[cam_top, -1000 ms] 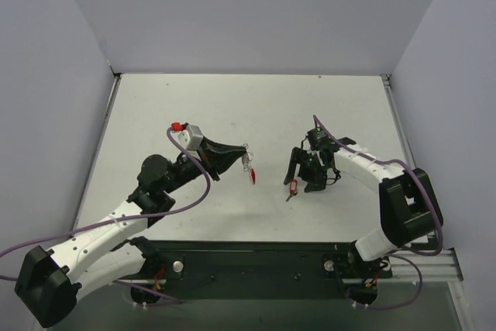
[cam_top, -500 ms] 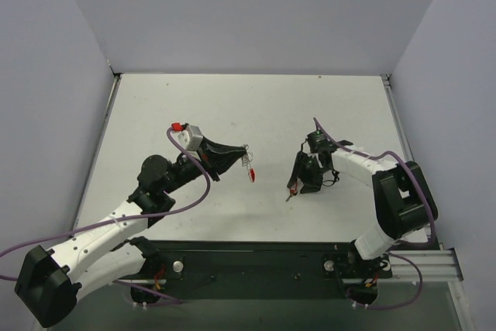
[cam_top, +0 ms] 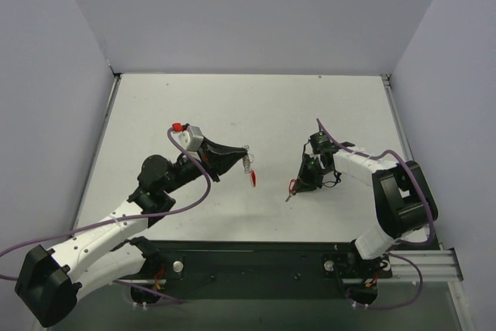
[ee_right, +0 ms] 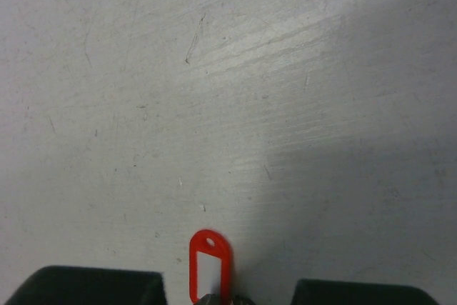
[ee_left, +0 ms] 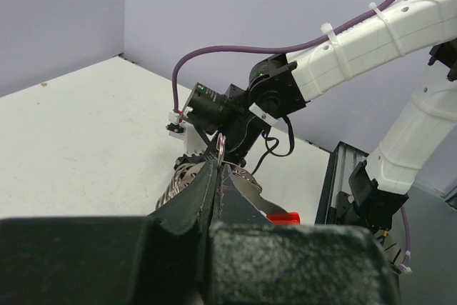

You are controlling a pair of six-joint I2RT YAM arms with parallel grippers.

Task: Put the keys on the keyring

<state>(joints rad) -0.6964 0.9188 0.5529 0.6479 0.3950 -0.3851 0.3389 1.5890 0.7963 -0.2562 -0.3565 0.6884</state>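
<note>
Holding the keyring [cam_top: 249, 168] clamped in the left gripper [cam_top: 244, 150], left of centre; closing on the red-tagged key [ee_right: 209, 266] on the table [cam_top: 232, 106] with the right gripper [cam_top: 297, 185], fingers nearly shut.

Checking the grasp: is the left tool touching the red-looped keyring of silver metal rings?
Touching: left wrist view shows the left tool shut on the keyring.

Small silver key [cam_top: 291, 187] with a red oblong tag lies flat on the table [cam_top: 232, 106]; red-looped keyring [cam_top: 249, 168], wire rings coiled, hangs raised, well apart
</note>
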